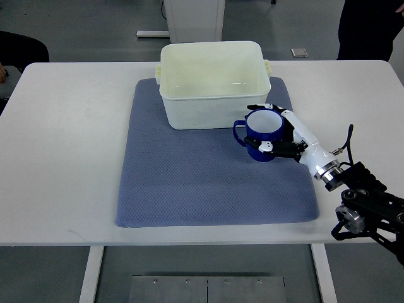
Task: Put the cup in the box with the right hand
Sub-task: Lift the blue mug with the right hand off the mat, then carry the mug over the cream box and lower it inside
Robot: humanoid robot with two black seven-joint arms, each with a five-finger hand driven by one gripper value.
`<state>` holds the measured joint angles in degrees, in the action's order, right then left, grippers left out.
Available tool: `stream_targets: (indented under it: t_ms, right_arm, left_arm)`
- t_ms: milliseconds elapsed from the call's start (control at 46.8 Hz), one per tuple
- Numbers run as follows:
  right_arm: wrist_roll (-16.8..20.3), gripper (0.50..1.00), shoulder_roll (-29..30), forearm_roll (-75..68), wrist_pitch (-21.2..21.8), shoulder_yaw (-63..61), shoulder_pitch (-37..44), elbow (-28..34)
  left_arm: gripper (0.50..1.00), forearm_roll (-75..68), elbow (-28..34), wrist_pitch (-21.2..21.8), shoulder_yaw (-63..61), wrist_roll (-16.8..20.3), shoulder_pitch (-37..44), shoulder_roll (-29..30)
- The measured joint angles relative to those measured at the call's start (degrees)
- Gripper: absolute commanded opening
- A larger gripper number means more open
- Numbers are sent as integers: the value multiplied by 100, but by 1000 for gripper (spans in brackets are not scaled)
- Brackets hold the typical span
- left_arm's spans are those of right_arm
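A blue cup (261, 134) with a white inside and a handle on its left is held upright over the blue-grey mat (189, 183), just in front of the box's right front corner. The white plastic box (213, 82) sits at the mat's far edge and holds nothing that I can see. My right hand (275, 129) reaches in from the lower right and its white and black fingers (268, 146) wrap around the cup's right side. Whether the cup rests on the mat or is lifted slightly I cannot tell.
The white table (63, 158) carries the mat and box. My right arm's black wrist and forearm (366, 202) lie over the table's right front corner. A dark-clothed person (372, 28) stands at the far right; another dark shape (19, 47) is at far left.
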<state>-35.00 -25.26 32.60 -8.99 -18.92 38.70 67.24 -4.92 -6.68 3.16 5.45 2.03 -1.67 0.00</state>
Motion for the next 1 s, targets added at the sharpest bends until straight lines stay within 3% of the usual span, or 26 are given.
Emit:
stream_targets:
  t_ms: [385,1005]
  right_arm:
    - [0,500,-917,-423,143,-8,630,284]
    - [0,500,-792,-1060,157,493,1834,101]
  left_arm:
    - [1000,0,0,1,0,-1,0,0]
    - [1000,0,0,1,0,-1,0,0]
